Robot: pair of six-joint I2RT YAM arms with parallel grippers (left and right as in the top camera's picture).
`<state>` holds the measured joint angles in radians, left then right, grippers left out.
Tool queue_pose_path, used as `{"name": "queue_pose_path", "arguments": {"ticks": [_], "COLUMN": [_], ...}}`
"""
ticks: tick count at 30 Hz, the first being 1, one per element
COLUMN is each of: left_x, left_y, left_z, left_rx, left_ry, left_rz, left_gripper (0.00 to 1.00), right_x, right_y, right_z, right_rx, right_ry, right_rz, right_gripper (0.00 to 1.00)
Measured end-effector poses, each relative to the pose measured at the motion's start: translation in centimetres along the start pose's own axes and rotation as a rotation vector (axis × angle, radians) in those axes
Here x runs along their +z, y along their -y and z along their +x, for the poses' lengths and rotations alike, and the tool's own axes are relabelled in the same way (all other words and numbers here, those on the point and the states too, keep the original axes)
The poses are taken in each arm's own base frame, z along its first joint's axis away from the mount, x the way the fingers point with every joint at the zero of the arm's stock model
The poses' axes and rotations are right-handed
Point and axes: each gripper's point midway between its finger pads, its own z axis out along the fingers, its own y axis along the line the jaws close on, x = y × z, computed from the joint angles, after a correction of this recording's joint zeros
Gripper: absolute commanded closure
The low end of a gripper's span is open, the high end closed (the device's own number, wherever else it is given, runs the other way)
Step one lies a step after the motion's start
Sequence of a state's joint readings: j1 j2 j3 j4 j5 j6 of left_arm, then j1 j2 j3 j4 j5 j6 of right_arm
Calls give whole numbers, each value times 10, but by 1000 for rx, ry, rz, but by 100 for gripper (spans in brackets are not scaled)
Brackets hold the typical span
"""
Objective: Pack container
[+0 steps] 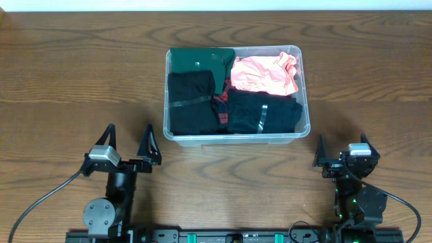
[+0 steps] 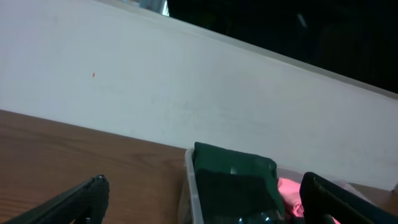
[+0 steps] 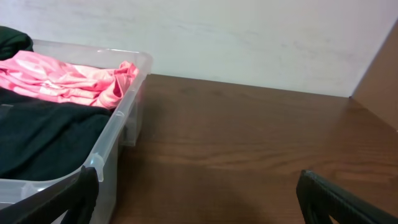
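Observation:
The clear plastic container [image 1: 306, 101] stands mid-table and holds folded clothes: a dark green piece [image 1: 201, 61], a pink piece [image 1: 264, 75], black pieces [image 1: 191, 102] and a red plaid strip [image 1: 221, 106]. It also shows in the left wrist view [image 2: 190, 186] and the right wrist view [image 3: 121, 118]. My left gripper [image 1: 128, 144] is open and empty, near the front left of the container. My right gripper [image 1: 343, 150] is open and empty, near its front right corner.
A wooden table [image 1: 81, 81] carries everything. A white wall [image 2: 124, 81] runs behind the table's far edge. The arm bases and cables [image 1: 40, 202] sit at the front edge.

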<state>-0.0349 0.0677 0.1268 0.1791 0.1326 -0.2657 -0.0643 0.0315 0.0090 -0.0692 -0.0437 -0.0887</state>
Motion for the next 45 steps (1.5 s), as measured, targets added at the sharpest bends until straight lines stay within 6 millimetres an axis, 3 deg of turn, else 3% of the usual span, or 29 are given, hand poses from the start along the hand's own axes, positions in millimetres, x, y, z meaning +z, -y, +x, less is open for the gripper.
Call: {"name": "queue_pose_path", "arguments": {"ticks": [10,15,20,45], "left_x": [-2,-4,-8,-9], "left_y": [-12,-22,-27,-32], "left_z": [34,66,84,84], "left_rx": [-4,-12,-17,-6], "left_ry": [-49,-149,-226,-232], "left_rz": [-17,-52,-76,-108], "left_gripper": [2,2,2,2], "right_x": [0,0,0,0], "right_y": [0,0,0,0], "right_z": [0,0,0,0], "right_rx": [0,0,0,0], "right_ry": [0,0,0,0], "right_rz": [0,0,0,0], "right_gripper": [1,1,1,1]}}
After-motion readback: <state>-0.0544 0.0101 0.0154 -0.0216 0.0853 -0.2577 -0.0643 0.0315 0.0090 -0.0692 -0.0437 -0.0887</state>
